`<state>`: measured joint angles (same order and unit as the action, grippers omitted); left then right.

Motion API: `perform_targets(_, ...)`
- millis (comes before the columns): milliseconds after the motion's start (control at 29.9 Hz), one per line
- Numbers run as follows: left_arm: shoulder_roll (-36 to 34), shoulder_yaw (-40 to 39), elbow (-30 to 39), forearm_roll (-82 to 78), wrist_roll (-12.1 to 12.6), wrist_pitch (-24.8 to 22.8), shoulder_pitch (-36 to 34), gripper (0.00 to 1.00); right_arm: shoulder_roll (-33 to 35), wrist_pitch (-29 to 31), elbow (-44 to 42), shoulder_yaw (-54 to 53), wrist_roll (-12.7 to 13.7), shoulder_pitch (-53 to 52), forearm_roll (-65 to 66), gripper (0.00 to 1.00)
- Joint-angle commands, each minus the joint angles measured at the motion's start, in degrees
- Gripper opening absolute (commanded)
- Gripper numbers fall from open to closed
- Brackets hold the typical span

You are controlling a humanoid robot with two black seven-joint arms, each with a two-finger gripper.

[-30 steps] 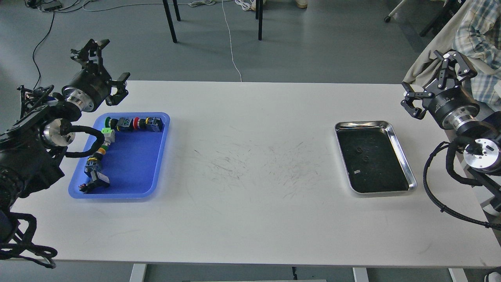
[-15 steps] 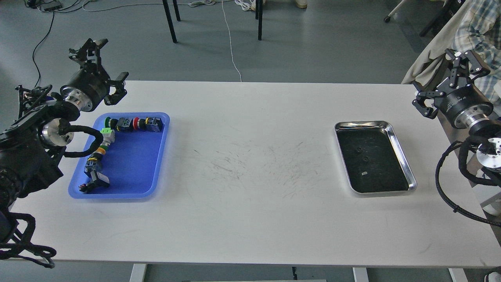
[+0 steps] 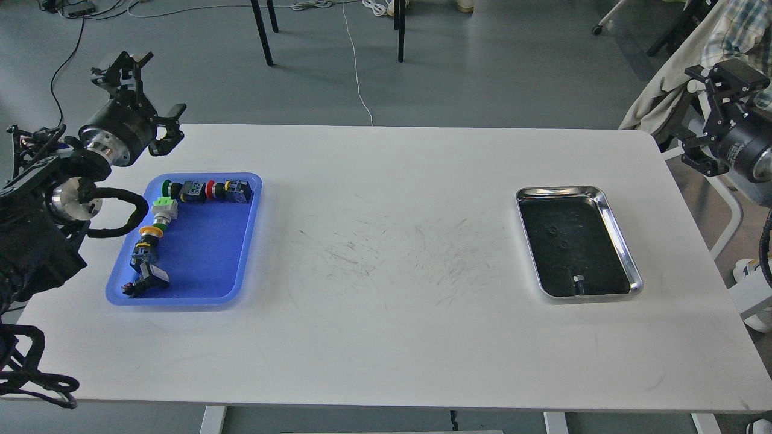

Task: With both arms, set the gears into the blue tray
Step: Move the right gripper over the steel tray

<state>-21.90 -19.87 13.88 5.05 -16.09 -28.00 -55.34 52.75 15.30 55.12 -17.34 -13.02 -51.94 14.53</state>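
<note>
Hovering at the upper left of the frame, my left gripper (image 3: pixel 140 90) has its fingers spread apart and empty, just above the far corner of the blue tray (image 3: pixel 241 265), which holds push-button switches (image 3: pixel 208 190). My right gripper (image 3: pixel 702 117), at the upper right edge, is also spread and empty. The steel tray (image 3: pixel 621 235) at right, well apart from the blue tray, is empty.
</note>
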Motion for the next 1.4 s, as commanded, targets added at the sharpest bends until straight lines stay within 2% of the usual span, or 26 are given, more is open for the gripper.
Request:
perform_targets(0, -0.2, 0.0, 0.0, 0.1, -0.1, 0.0, 0.1, 0.99, 0.3, 1.3, 0.4, 0.6, -0.3, -0.4, 3.5, 1.00)
perform_targets(134, -0.2, -0.1, 0.0, 0.1, -0.1, 0.0, 0.1, 0.99, 0.1, 1.6, 0.2, 1.2, -0.1, -0.6, 7.7, 0.99)
perform_targets(535, -0.2, -0.1, 0.0, 0.2, -0.1, 0.0, 0.1, 0.99, -1.9, 1.8, -0.3, 3.0, 1.3, -3.3, 33.1, 0.98)
perform_targets(936, -0.4, -0.2, 0.0, 0.3, -0.1, 0.0, -0.2, 0.99, -5.4, 4.3, -0.4, 16.5, 0.7, -10.7, 46.8, 0.99)
perform_targets(1103, -1.6, -0.2, 0.0, 0.4, -0.1, 0.0, -0.2, 0.99, -7.7, 4.7, -0.4, 18.7, 0.7, -11.7, 55.3, 0.99)
perform_targets(1371, -2.7, -0.3, 0.0, 0.5, -0.1, 0.0, -0.1, 0.99, -13.2, 4.8, -3.6, 20.4, 0.8, -11.8, 57.5, 0.98)
